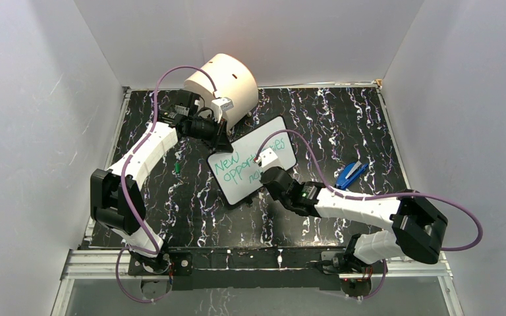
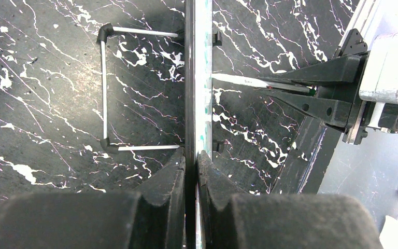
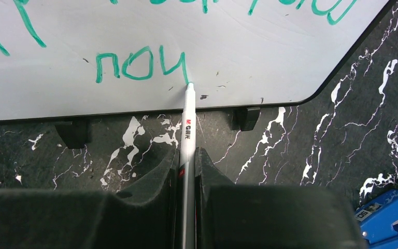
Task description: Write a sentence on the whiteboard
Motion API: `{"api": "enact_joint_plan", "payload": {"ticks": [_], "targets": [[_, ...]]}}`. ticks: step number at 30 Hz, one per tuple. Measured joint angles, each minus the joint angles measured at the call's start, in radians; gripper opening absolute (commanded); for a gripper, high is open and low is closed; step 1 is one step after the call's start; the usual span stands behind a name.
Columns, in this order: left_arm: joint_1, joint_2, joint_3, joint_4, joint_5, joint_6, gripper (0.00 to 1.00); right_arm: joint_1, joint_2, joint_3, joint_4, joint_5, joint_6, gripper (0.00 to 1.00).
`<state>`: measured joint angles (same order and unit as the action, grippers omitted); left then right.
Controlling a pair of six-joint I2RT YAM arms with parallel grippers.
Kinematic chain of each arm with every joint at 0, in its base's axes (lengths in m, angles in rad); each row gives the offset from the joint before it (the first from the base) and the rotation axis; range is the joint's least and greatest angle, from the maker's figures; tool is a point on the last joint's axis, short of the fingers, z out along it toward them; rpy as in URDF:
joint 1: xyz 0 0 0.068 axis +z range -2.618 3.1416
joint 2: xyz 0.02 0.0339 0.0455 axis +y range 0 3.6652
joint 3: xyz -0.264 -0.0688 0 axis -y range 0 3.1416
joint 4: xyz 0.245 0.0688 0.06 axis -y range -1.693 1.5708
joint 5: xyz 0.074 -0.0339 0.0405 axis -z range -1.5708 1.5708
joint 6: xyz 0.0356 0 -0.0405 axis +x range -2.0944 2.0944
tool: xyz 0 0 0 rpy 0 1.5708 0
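The whiteboard (image 1: 271, 133) stands tilted at the table's middle, and my left gripper (image 1: 223, 141) is shut on its upper left edge. In the left wrist view the board (image 2: 197, 78) shows edge-on between the left gripper (image 2: 196, 162) jaws. The green sentence (image 1: 234, 165) runs in slanted lines; the lowest line reads "nou" (image 3: 141, 65). My right gripper (image 3: 186, 155) is shut on a white marker (image 3: 187, 124). The marker's tip touches the whiteboard (image 3: 249, 46) just after the last letter. From above, the right gripper (image 1: 270, 176) sits at the board's lower right.
A big cream cylinder (image 1: 224, 80) stands behind the board at the back. A blue object (image 1: 351, 174) lies right of the board, also in the right wrist view's corner (image 3: 388, 218). A small green cap (image 1: 178, 168) lies left. A wire stand (image 2: 103, 88) props the board's back.
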<state>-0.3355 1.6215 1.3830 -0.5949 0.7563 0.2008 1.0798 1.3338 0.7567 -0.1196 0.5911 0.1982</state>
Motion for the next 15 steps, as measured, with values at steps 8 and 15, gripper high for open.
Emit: {"api": "enact_joint_plan", "payload": {"ticks": [8, 15], "targets": [[0.000, 0.000, 0.000, 0.000, 0.000, 0.000, 0.00, -0.013, 0.000, 0.001, 0.016, 0.000, -0.027, 0.00], [0.000, 0.000, 0.002, -0.001, 0.000, 0.000, 0.00, -0.021, 0.000, 0.018, 0.018, 0.005, -0.051, 0.00]]}}
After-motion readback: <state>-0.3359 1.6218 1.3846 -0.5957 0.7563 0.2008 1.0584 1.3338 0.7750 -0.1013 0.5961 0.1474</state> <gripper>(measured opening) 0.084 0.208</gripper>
